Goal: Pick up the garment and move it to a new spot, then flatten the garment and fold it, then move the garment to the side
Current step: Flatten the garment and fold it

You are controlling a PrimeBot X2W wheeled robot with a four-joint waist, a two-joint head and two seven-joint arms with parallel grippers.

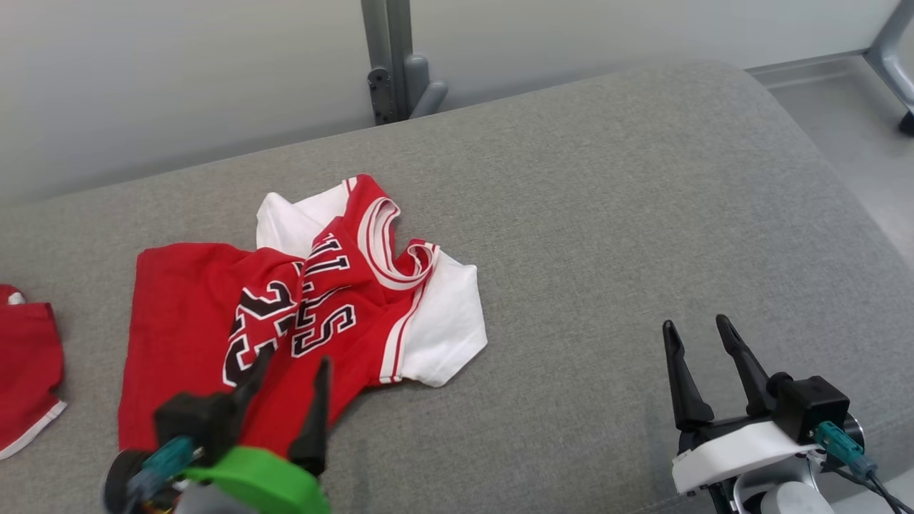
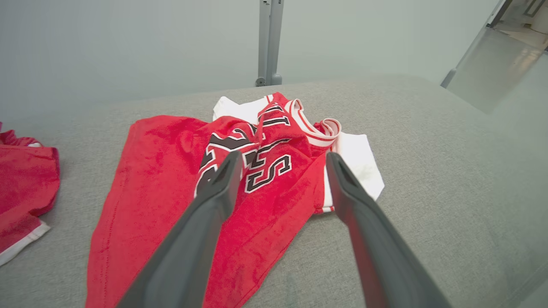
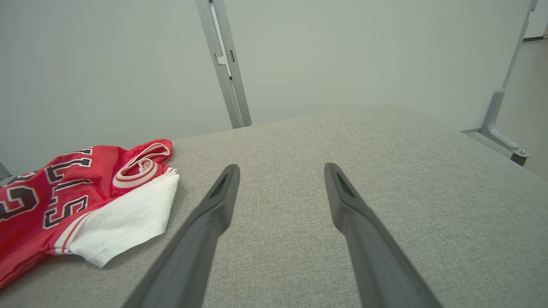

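Observation:
The garment (image 1: 314, 314) is a red jersey with white sleeves and black lettering, lying crumpled on the grey cushioned surface (image 1: 607, 235). It also shows in the left wrist view (image 2: 257, 179) and at the left of the right wrist view (image 3: 85, 196). My left gripper (image 1: 293, 368) hovers over the garment's near hem, open, with nothing between its fingers (image 2: 222, 179). The jaws stand apart above the lettering in the left wrist view (image 2: 282, 160). My right gripper (image 1: 696, 328) is open over bare cushion to the right of the garment (image 3: 280, 169), apart from it.
A second red piece of clothing with white trim (image 1: 25, 364) lies at the far left edge (image 2: 21, 184). Behind the cushion is a pale wall with a grey metal post (image 1: 389, 64). The cushion drops off at the far right (image 1: 857, 143).

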